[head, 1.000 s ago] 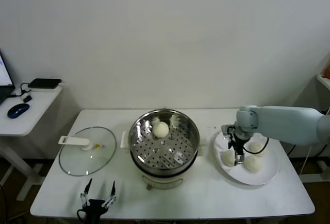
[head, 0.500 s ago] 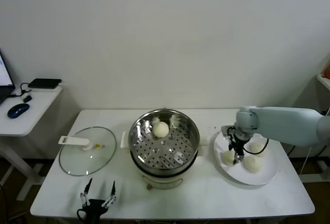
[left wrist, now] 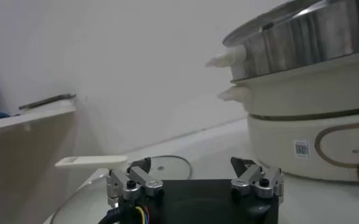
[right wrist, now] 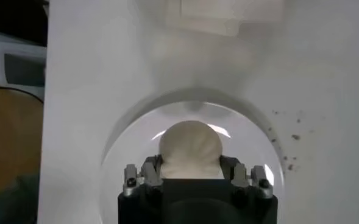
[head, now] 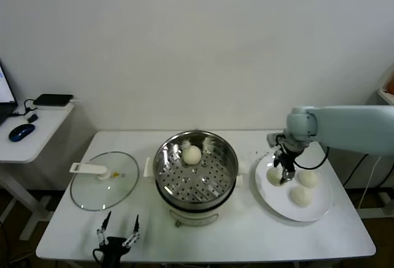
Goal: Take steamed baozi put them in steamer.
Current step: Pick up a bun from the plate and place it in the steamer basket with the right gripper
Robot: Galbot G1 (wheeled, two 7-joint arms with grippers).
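One baozi (head: 192,154) lies on the perforated tray of the steel steamer (head: 196,182) at mid-table. My right gripper (head: 284,173) is shut on a second baozi (head: 274,176) and holds it just above the left part of the white plate (head: 320,209). In the right wrist view that baozi (right wrist: 189,148) sits between the fingers (right wrist: 152,165) over the plate (right wrist: 125,146). Two more baozi (head: 308,178) (head: 301,196) lie on the plate. My left gripper (head: 117,238) is open and empty, parked at the table's front edge.
The glass lid (head: 103,188) with its white handle lies flat left of the steamer; it also shows in the left wrist view (left wrist: 161,164), with the steamer's side (left wrist: 307,122) beside it. A side desk (head: 31,138) with a mouse stands far left.
My right gripper has risen and moved slightly back, lifting the left baozi off the plate. The left arm has not moved.
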